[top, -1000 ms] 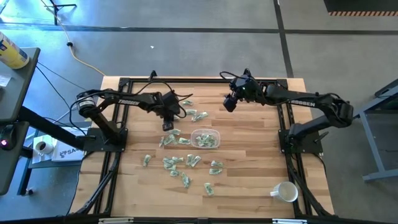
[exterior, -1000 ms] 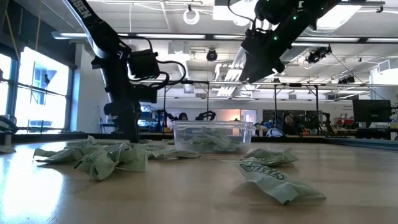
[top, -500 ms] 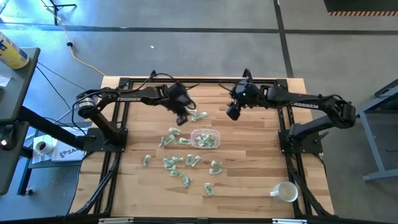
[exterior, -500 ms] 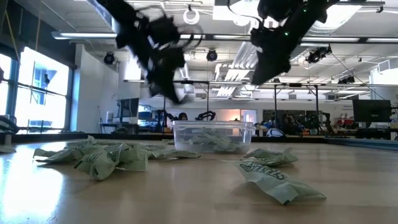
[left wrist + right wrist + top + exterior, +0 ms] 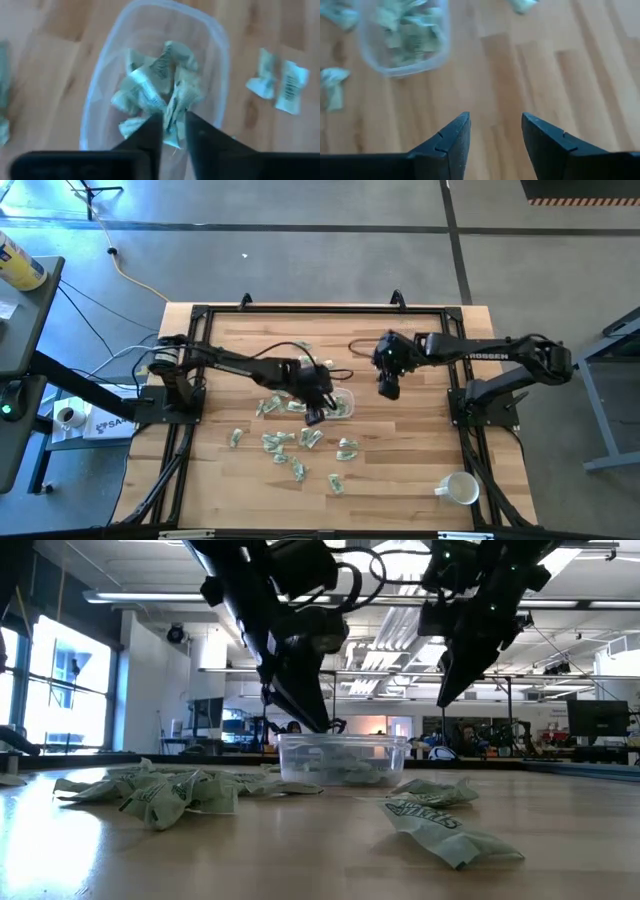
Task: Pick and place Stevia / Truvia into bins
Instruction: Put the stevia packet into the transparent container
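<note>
The clear plastic container (image 5: 338,404) stands mid-table with several green and white sweetener packets in it; it also shows in the low view (image 5: 342,761) and the right wrist view (image 5: 400,42). My left gripper (image 5: 318,408) hangs over the container's left part, shut on one packet (image 5: 172,129). My right gripper (image 5: 388,387) is open and empty above bare wood, to the right of the container. Several more packets (image 5: 300,442) lie flat on the table, left of and nearer than the container. My left gripper pinches one crumpled packet (image 5: 173,134) between its two fingers (image 5: 150,137). The fingers point down into the container (image 5: 220,65) from above. The packet hangs at the fingertips, just above the packets that lie in the container; whether it touches them I cannot tell.
A white mug (image 5: 458,488) lies at the near right corner. Black rails (image 5: 300,308) frame the table top. Loose packets (image 5: 440,825) lie close to the low camera. Bare wood lies to the right of the container under my right gripper (image 5: 492,125).
My left gripper has risen from the packets left of the container, swung toward the table's right and near edge, and come over the container. My right gripper has moved toward the near edge and lower, closer to the container's right side.
</note>
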You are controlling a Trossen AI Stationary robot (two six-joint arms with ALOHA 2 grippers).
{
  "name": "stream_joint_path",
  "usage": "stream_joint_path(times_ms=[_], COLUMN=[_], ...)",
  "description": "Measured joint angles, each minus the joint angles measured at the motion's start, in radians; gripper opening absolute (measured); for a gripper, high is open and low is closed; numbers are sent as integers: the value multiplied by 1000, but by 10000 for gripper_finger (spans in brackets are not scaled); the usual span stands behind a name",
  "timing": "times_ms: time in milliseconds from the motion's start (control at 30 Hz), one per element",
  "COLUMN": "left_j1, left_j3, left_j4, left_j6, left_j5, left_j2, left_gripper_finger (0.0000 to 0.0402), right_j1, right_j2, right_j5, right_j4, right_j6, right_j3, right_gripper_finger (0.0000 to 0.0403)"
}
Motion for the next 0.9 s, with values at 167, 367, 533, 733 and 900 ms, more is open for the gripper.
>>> stream_joint_path(times_ms=[167,367,533,733,900], left_j1=[-12,-11,1,202,439], left_j3=[50,104,45,-89,-121], left_j4=[-134,-347,-389,-317,-224], left_j6=[-176,-327,-360,-239,30], left_j5=[-57,-134,-201,-218,16], left_j2=[-36,-152,-293,-368,-264], left_gripper_finger=[208,258,248,224,204], right_j1=[71,15,-54,-87,-106], right_j2=[7,54,202,390,420], right_j5=[53,20,-49,-46,-37], right_j4=[125,382,407,254,73], right_j6=[-48,-77,-104,-101,-102], right_j3=[-14,-11,94,329,440], right_gripper_finger=[184,199,202,202,202])
